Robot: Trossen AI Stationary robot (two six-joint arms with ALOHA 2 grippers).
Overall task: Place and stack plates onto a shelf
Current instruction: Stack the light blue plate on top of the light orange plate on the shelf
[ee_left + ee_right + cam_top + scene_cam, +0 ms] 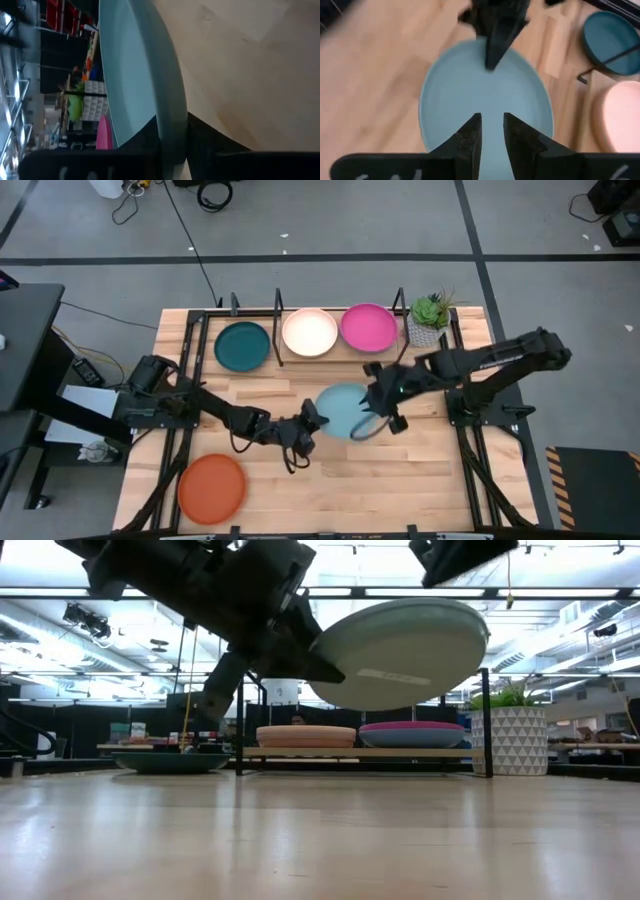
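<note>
A light teal plate (342,408) hangs above the table's middle, with my left gripper (308,423) shut on its left rim. My right gripper (491,125) is above the plate's right part, clear of it; its fingers stand a little apart with nothing between them. The black-rod shelf (278,340) at the far edge holds a pale peach plate (309,332) and a magenta plate (368,327); a dark teal plate lies on the table just left of it. In the low view the magenta plate lies on a blue plate (412,738). An orange plate (212,487) lies flat at the near left. My left gripper pinches the light teal plate's rim (172,120) between its two fingers, one finger (495,50) on the upper face and one underneath. The fingers come nearly level from the table's left. The plate (400,650) is lifted clear and tilted, its right side higher.
A green plant in a white patterned pot (428,318) stands at the shelf's right end. Thin upright posts (486,720) stand at the shelf's two ends. Bare wood lies at the near side between the orange plate and the table's right edge.
</note>
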